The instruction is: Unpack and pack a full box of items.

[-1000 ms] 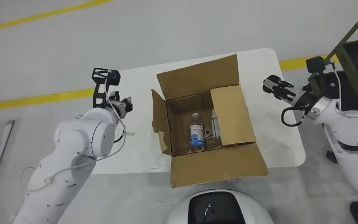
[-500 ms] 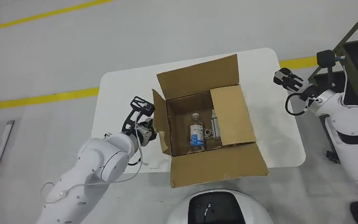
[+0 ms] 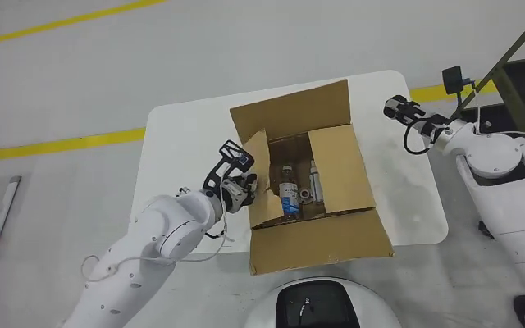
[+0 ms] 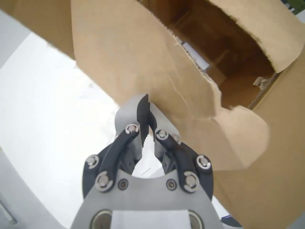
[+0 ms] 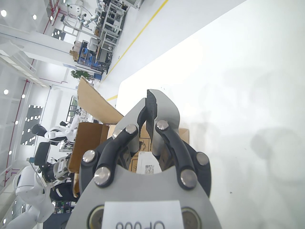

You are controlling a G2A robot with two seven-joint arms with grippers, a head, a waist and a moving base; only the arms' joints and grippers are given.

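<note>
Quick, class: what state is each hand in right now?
Left hand: closed, empty, tips against the box flap.
Right hand: closed, empty.

Taking the middle of the box (image 3: 264, 251) as the dial centre in the top view, its opening is roofed at 3 o'clock by the right flap (image 3: 338, 168), folded inward. At 9 o'clock the left flap (image 3: 261, 176) tilts over the opening, with the left claw (image 3: 246, 190), fingers together, against its outer face. The strip between these flaps is open from above. On the floor there lie a labelled bottle (image 3: 287, 197), a slim bottle (image 3: 315, 182) and a small item (image 3: 303, 195). The back flap (image 3: 291, 115) at 12 and the front flap (image 3: 320, 242) at 6 spread outward. Bare desk (image 3: 180, 139) lies from 9 to 11 and near 4. The right claw (image 3: 389, 107), pinched together, hangs at 2 o'clock, apart from the box.
</note>
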